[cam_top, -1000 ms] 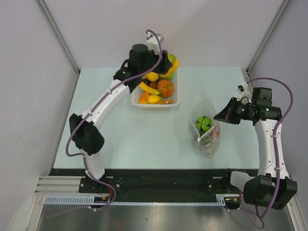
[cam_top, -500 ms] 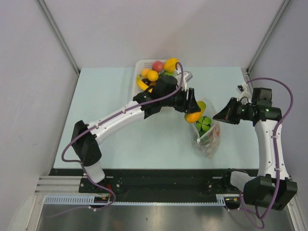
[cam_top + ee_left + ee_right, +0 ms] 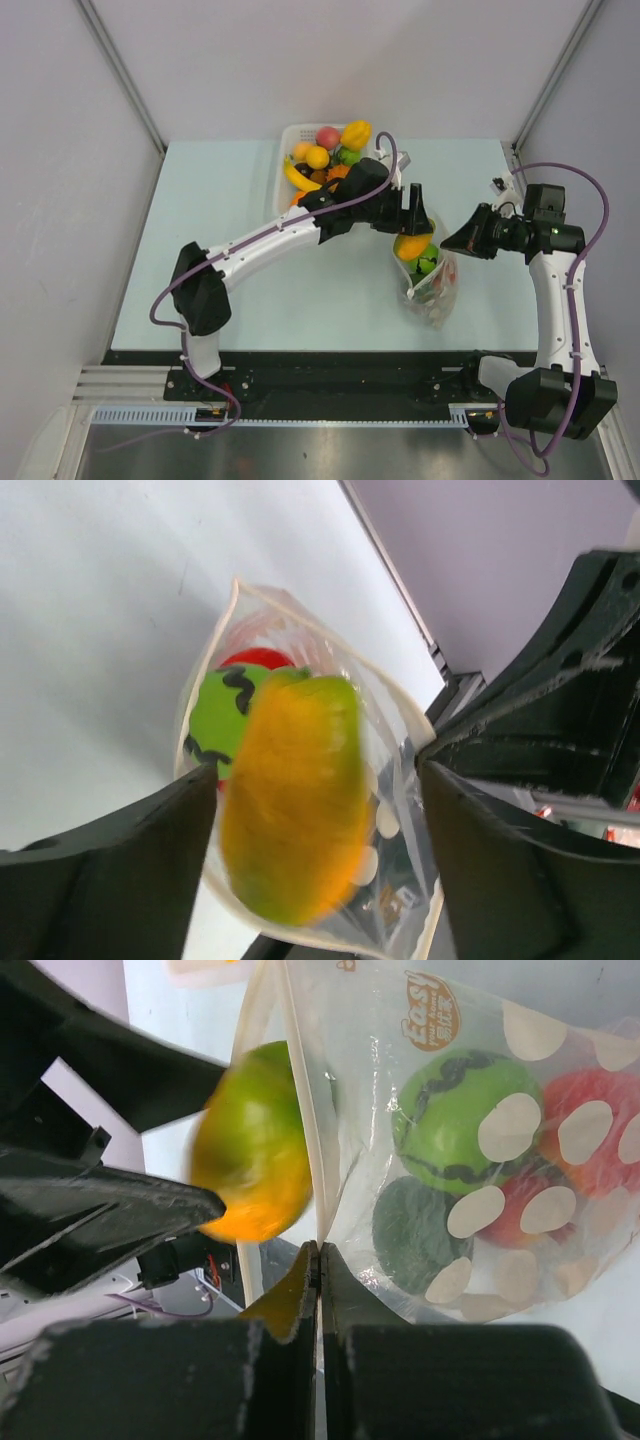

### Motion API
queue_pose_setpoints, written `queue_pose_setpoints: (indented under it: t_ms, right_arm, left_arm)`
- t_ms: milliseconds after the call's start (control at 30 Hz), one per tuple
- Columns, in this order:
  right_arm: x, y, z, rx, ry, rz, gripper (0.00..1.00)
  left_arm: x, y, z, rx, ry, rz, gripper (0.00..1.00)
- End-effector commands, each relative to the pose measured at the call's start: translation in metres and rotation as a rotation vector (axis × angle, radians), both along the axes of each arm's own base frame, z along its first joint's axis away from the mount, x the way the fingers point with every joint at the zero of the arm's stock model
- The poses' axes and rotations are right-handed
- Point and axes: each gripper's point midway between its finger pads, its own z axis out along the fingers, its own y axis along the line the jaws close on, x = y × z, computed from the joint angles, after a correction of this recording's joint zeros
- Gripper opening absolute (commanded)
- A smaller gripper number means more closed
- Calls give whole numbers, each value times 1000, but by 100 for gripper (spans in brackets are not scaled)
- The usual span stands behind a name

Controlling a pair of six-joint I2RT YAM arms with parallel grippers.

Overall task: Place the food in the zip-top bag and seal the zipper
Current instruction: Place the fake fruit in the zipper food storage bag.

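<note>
left wrist view: the left gripper (image 3: 318, 770) stands wide over the open zip-top bag (image 3: 400, 730) - a blurred yellow-orange fruit (image 3: 295, 800) hangs between its fingers, clear of one. the right gripper (image 3: 318, 1252) pinches the bag's rim - right side of the table (image 3: 200, 200).

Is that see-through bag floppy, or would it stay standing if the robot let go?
Probably floppy: the zip-top bag looks thin and crinkly, and the right gripper pinches its rim, seemingly holding the mouth up. It would likely sag if released. The toy fruits inside may weigh its bottom down, so a push might tip it.
</note>
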Motion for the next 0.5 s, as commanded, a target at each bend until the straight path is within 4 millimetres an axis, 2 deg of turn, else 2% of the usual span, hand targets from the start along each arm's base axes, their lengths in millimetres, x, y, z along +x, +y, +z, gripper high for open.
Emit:
queue_pose_setpoints:
  t_ms: [0, 67, 167, 233, 333, 367, 433, 467]
  right_arm:
    - [1, 0, 10, 16, -45, 9, 0]
    - [2, -2, 10, 15, -44, 3, 0]
    - [3, -7, 9, 12, -43, -6, 0]
    - [4, -10, 9, 17, -43, -11, 0]
    - [4, -13, 10, 26, -44, -15, 0]
    - [5, -13, 10, 29, -45, -16, 0]
    - [5, -14, 9, 36, -42, -15, 0]
    - [6, -14, 8, 39, -37, -15, 0]
  left_arm:
    - [11, -5, 28, -41, -39, 49, 93]
    - [13, 1, 41, -49, -96, 31, 100]
    - [29, 23, 59, -48, -178, 55, 100]
    - [53, 46, 64, -15, -238, 116, 100]
    - [97, 93, 70, 69, -348, 243, 97]
    - [122, 118, 68, 125, -389, 336, 96]
    - [145, 139, 62, 226, -484, 359, 95]
    - [162, 153, 49, 285, -497, 390, 95]
